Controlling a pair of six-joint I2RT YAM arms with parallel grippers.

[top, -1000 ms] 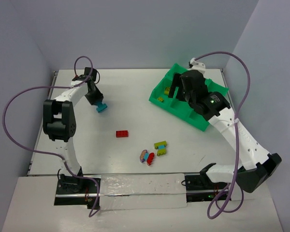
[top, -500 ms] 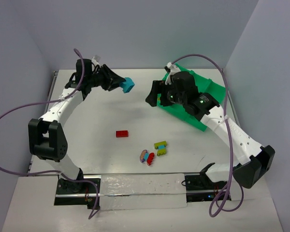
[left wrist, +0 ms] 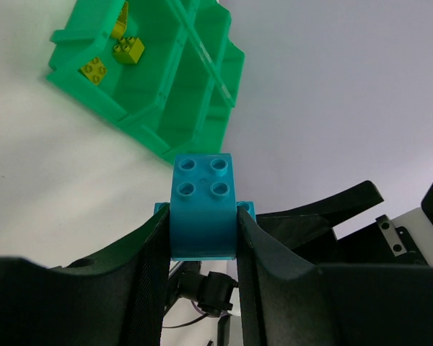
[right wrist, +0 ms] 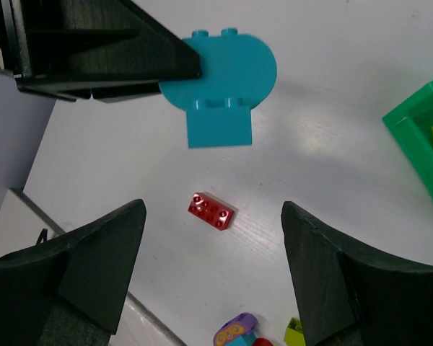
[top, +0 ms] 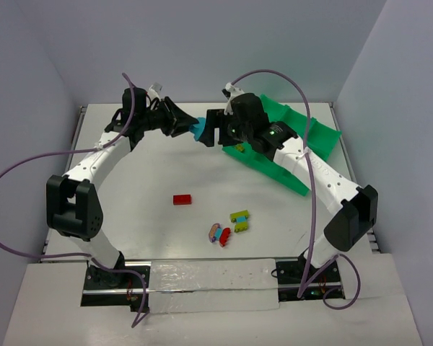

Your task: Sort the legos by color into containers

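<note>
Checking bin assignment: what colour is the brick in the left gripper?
Cyan-blue brick, clamped in the left gripper; clearest in the left wrist view.

No writing, label or number can be read anywhere.

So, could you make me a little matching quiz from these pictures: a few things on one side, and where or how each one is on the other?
Things:
1. cyan brick
2. red brick
3. yellow bricks
4. right gripper

Place or state:
A. lying loose on the white table
B. jaws wide open, gripping nothing
C. held off the table by the left gripper
D. inside a compartment of the green tray

Pairs: 1-C, 2-A, 3-D, 4-B
</note>
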